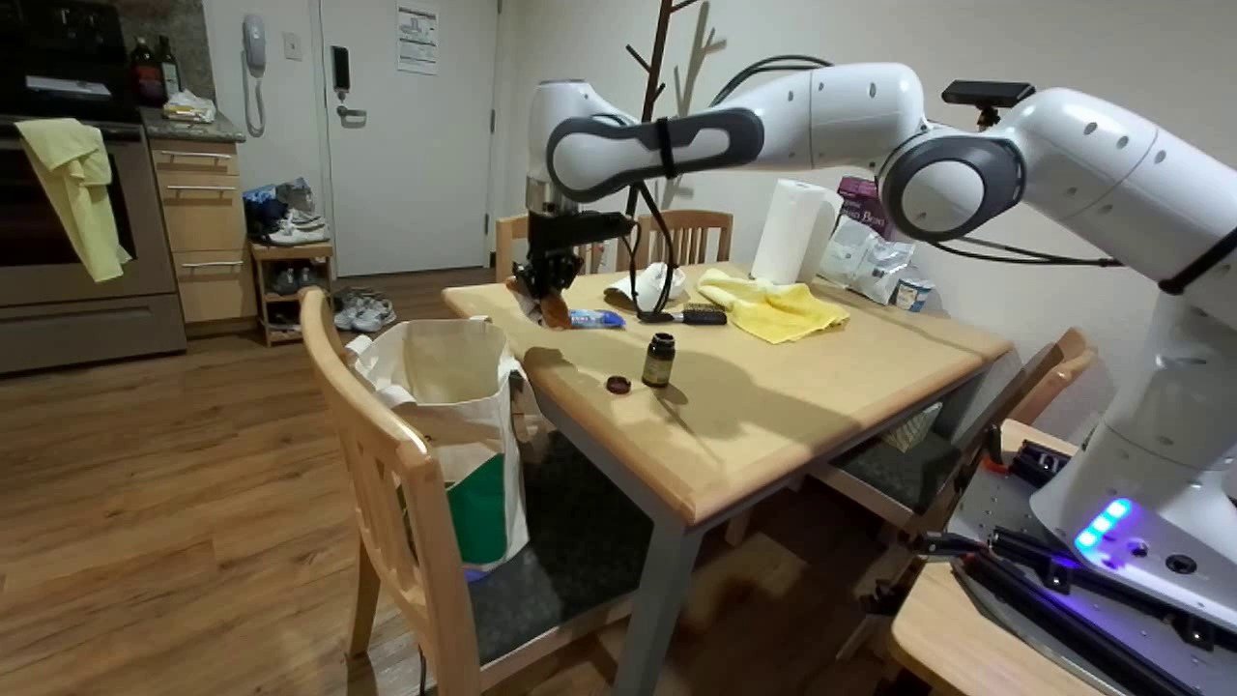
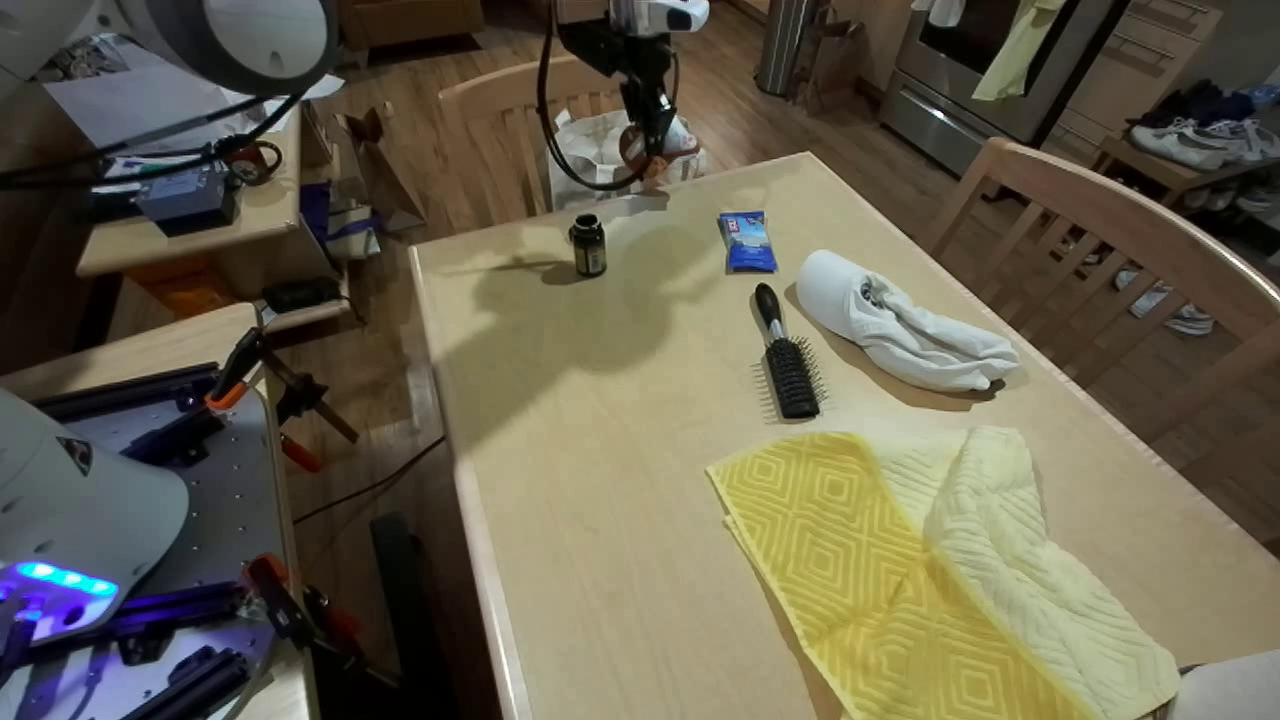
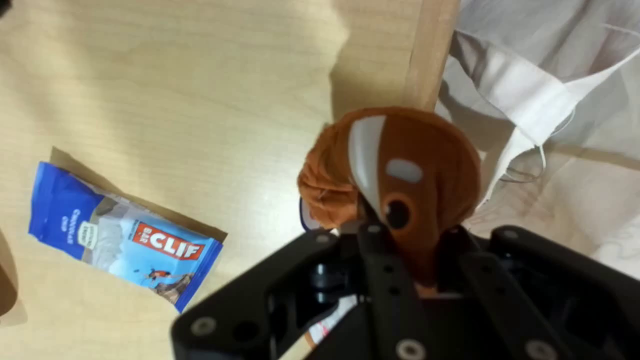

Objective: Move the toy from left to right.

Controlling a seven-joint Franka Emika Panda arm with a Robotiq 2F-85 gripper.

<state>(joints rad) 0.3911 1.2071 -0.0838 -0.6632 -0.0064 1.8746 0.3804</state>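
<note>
The toy is an orange-brown plush lump with white stripes and a black eye. It fills the middle of the wrist view (image 3: 425, 160), pinched between the two black fingers. My gripper (image 3: 407, 242) is shut on it. In both exterior views the gripper (image 1: 547, 275) (image 2: 650, 125) points down at the table's edge, with the orange toy (image 1: 554, 310) (image 2: 655, 168) at its fingertips. The toy's lower part is hidden by the fingers in the wrist view. I cannot tell whether it touches the table (image 1: 821, 377).
A blue snack bar (image 3: 150, 245) lies beside the toy. A dark open bottle (image 1: 658, 362) and its cap (image 1: 618, 385) stand nearby. A hairbrush (image 2: 792, 375), white hat (image 2: 900, 325) and yellow cloth (image 2: 850, 540) lie farther along. A white bag (image 1: 459, 416) sits on a chair by the edge.
</note>
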